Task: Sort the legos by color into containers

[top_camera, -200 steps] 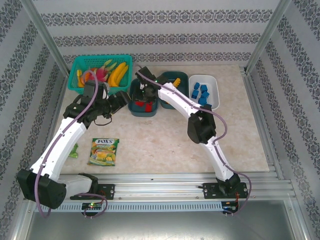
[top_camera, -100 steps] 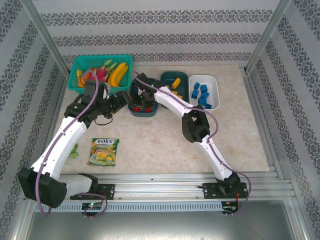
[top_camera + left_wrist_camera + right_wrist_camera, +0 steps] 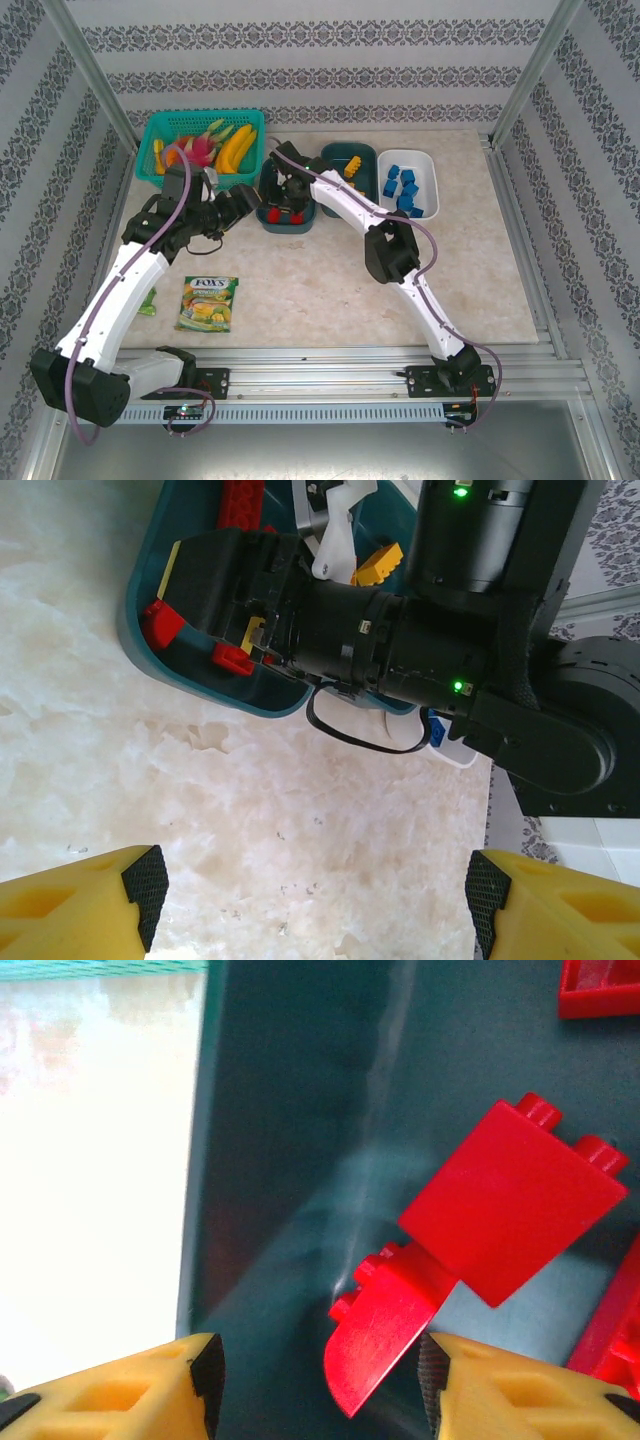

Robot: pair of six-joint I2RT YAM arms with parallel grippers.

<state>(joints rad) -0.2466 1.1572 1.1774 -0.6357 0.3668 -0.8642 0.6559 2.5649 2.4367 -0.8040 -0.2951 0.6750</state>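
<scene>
Right end effector (image 3: 320, 1385) is down inside the left dark teal rounded plastic tub (image 3: 290, 1110). Its jaws are parted and it grips nothing: released. A small red round-edged plastic brick (image 3: 385, 1335) lies on the tub floor between the yellow fingers (image 3: 150, 1385). There is a clear gap to one finger; it is close to the other, and I cannot tell if they touch. A red square studded brick (image 3: 505, 1210) lies against it, with more red pieces at the frame edge.

Left end effector (image 3: 315, 900) hovers over bare marble-look desk (image 3: 300, 820) just beside that tub. Its jaws are spread wide, with nothing between them.

From above:
- The middle dark teal tub (image 3: 345, 152) holds the orange-yellow bricks (image 3: 353, 168).
- The white rounded tub (image 3: 428, 162), on the right, holds the blue bricks (image 3: 400, 188).
- A bright teal mesh basket of fruit (image 3: 200, 116) sits in the far left corner.
- A green-yellow snack packet (image 3: 208, 303) lies flat near the left arm.
</scene>
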